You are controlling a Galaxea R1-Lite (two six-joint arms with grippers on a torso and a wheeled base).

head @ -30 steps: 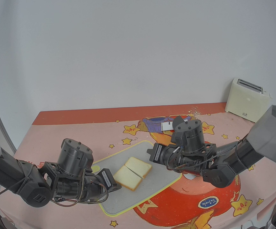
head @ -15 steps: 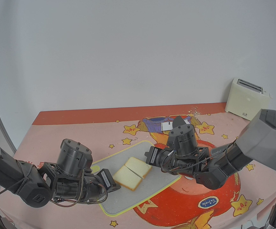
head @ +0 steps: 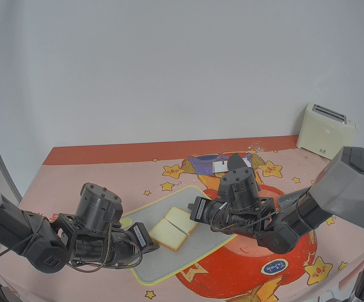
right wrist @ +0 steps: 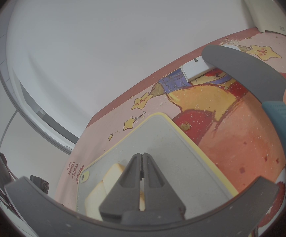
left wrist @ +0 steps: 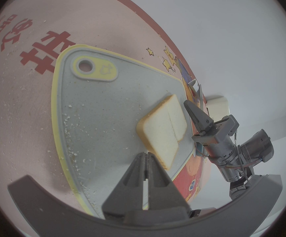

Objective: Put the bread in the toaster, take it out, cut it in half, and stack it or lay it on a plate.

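We find the pale, square bread slice cut in two (head: pixel 174 228) flanked by our left gripper (head: pixel 155 245) and right gripper (head: pixel 191 208), each just beside it. Bare grey, yellow-rimmed cutting board (head: pixel 165 261) shows nearer and farther. A dark-bladed, blue-handled knife (right wrist: pixel 248 72) lies behind the right arm.

You are holding the left arm (head: pixel 39 242) low at 8 o'clock in the head view, with the left gripper (head: pixel 156 245) pointing toward 3 o'clock and its fingers pressed together. The right arm (head: pixel 303 217) is lying in from 4 o'clock, with the right gripper (head: pixel 191 207) aiming toward 9 o'clock, fingers likewise closed, tips facing yet apart.
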